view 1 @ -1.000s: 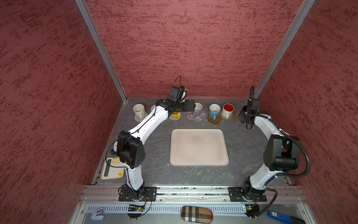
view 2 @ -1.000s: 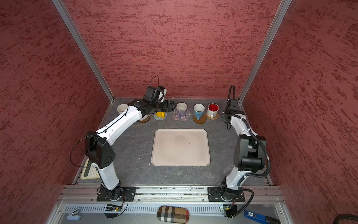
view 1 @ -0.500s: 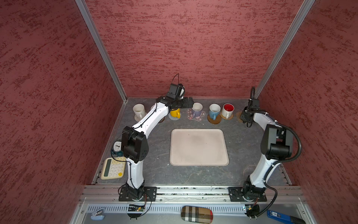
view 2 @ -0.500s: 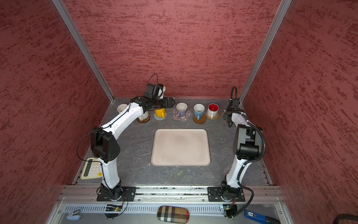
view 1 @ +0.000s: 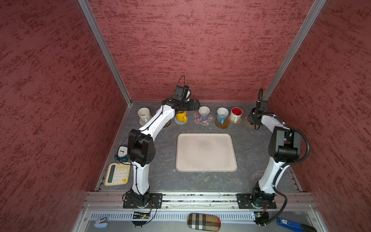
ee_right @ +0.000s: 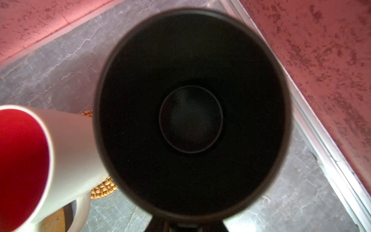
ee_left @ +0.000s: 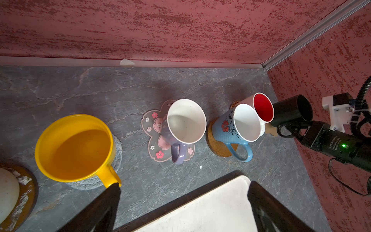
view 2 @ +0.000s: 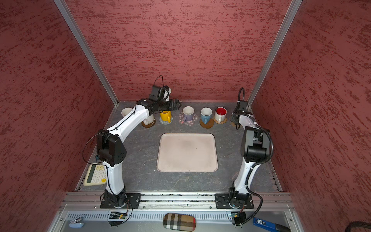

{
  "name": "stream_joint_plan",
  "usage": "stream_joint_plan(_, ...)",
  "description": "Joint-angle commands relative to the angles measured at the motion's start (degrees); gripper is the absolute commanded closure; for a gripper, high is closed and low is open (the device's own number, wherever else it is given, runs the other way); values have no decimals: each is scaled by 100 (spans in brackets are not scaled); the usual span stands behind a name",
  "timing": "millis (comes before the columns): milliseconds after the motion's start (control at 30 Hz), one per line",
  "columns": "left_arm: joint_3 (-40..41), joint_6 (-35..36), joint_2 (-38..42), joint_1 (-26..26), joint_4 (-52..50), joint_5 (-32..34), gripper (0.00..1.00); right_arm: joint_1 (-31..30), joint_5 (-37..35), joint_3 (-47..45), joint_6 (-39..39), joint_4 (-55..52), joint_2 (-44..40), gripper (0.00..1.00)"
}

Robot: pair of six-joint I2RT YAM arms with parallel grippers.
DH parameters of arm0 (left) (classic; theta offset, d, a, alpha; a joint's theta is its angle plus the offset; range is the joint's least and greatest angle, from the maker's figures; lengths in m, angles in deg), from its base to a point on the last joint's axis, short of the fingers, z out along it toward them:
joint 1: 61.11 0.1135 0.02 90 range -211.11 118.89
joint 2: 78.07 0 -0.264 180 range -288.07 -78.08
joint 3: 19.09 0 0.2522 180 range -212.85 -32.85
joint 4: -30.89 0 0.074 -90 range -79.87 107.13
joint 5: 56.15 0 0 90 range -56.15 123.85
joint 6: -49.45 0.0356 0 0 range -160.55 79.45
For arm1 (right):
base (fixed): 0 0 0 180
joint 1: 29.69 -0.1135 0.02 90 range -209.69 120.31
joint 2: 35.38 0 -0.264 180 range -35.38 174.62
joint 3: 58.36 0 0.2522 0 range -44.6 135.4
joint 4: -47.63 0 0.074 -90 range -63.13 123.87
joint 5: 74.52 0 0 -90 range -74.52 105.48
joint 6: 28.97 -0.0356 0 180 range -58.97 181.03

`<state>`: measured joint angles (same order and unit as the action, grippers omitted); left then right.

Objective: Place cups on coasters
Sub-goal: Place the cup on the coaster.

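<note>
Mugs stand on coasters along the back wall: a white mug (view 1: pixel 144 114), a second white mug (view 2: pixel 148 119), the yellow mug (view 1: pixel 181 116) on a grey round (ee_left: pixel 118 148), the lavender mug (view 1: pixel 203 113) on the pink flower coaster (ee_left: pixel 152 132), the light blue mug (view 1: pixel 221 114) on a brown disc (view 1: pixel 221 125), and the red-inside mug (view 1: pixel 236 114) on the rattan round (ee_right: pixel 102 188). My left gripper (ee_left: pixel 183 187) hangs open and empty beside the yellow mug. My right gripper (ee_left: pixel 289 128) is shut on the handle of the black mug (ee_right: pixel 190 112), over the cork coaster (ee_left: pixel 271 130).
The large beige tray (view 1: pixel 205 152) lies mid-table in front of the row. A calculator (view 1: pixel 117 173) and a small clock (view 1: pixel 122 151) sit by the left arm's base. Red walls close in at the back and the right, near the black mug.
My left gripper has drifted slightly, still open. The right arm's elbow has swung inward while its wrist stayed in the back right corner.
</note>
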<state>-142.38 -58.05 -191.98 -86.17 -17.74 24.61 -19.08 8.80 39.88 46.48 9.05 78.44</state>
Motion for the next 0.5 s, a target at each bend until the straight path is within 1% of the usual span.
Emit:
stream_joint_plan(0,-93,63,-3,54,26,-106,1,12,-9,228,66,423,-19,100)
stream_joint_plan(133,24,56,138,102,5,-102,1,16,-92,157,74,440,-33,100)
stream_joint_plan(167,75,49,185,106,7,-91,1,13,-96,155,81,425,-25,98)
stream_joint_plan(267,262,45,314,138,79,-120,0,17,-32,108,75,415,-52,79)
stream_joint_plan(300,259,45,327,157,42,-144,1,19,-15,80,72,422,-76,71)
stream_joint_plan(367,270,45,388,201,-65,-141,0,14,28,-19,75,478,-130,52)
stream_joint_plan(467,431,36,580,263,-76,-114,1,12,26,-83,67,499,-161,35)
